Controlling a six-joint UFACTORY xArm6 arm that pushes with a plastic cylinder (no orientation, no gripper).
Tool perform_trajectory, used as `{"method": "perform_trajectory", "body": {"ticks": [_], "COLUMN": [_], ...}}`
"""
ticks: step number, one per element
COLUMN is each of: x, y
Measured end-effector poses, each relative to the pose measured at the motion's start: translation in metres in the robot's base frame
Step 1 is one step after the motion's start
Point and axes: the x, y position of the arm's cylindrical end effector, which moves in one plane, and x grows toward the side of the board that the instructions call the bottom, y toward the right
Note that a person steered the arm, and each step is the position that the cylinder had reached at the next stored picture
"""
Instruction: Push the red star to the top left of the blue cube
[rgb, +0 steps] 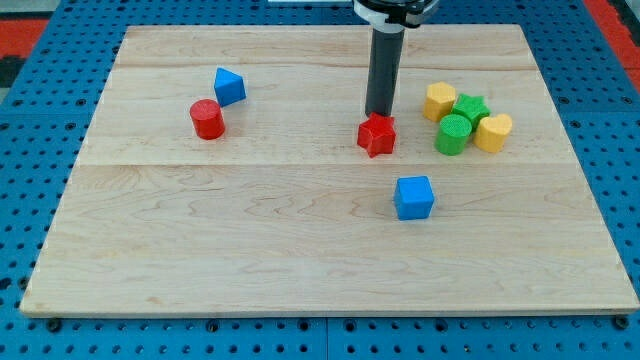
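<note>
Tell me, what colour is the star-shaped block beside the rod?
Red: the red star, right at my tip, in the camera view.

Red star (377, 135) flat on the board, up-left of the nearby blue cube (414, 197).

My tip (378, 113) sits hidden behind the red star (377, 135); contact unclear. The rod (383, 70) runs up to my wrist at the view's top

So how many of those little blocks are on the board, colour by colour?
Red: 2, the red star and red cylinder.
Blue: 2, the blue cube and blue triangular block.
Yellow: 2, yellow block and yellow block.
Green: 2, green star and green cylinder.
Total: 8.
</note>
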Motion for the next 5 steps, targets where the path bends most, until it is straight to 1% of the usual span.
{"method": "perform_trajectory", "body": {"ticks": [2,4,5], "x": [0.0,0.031,0.035], "y": [0.0,-0.001,0.014]}}
